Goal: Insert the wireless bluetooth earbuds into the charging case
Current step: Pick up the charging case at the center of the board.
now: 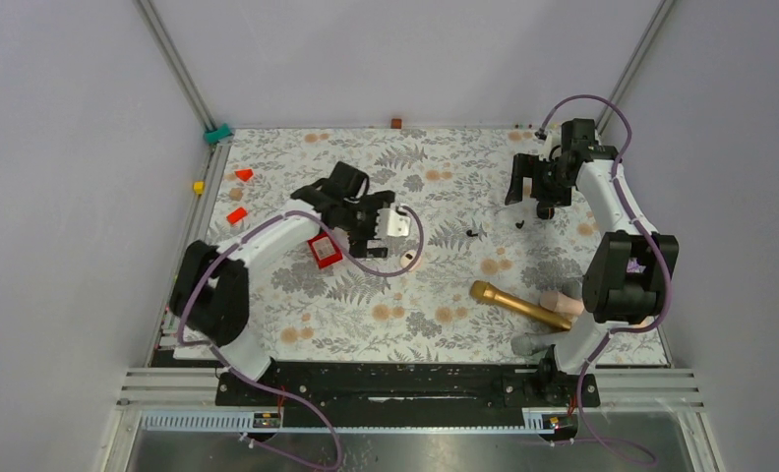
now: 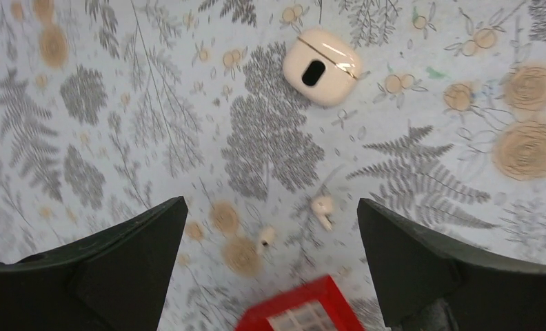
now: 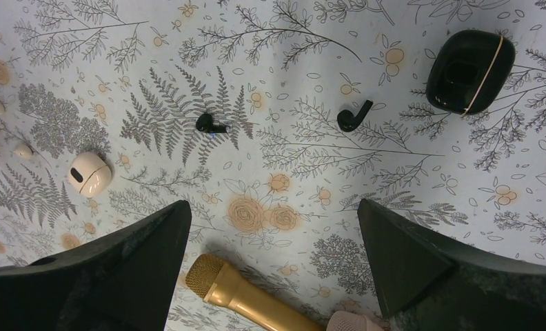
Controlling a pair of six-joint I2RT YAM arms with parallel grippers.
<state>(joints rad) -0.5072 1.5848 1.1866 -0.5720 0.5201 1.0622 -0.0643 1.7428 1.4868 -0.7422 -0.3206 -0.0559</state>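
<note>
Box (image 2: 301, 314): red, cut off by the lower edge of the left wrist view; only its upper corner shows.
Mic (image 3: 246, 296): gold, head in view, handle cut by the lower edge of the right wrist view.
White buds (image 2: 322, 211): two, blurred, on the cloth (image 3: 394, 172) between the box and the white case (image 2: 322, 67); the second (image 2: 265, 236) lies just left of the first. Not made out from above.
White bud axis: the first runs up-down in the view, stem toward the box; the second is too soft to tell.
Black buds (image 3: 354, 116): two, well apart; the first near the black case (image 3: 470, 71), the second (image 3: 210, 125) farther left.
Black bud axis: the first slants, stem up-right toward the case; the second lies level, stem rightward.
Left gripper (image 2: 270, 207): jaws spread wide, holding nothing, over the white buds.
Right gripper (image 3: 274, 207): jaws spread wide, nothing between them, over bare cloth.
</note>
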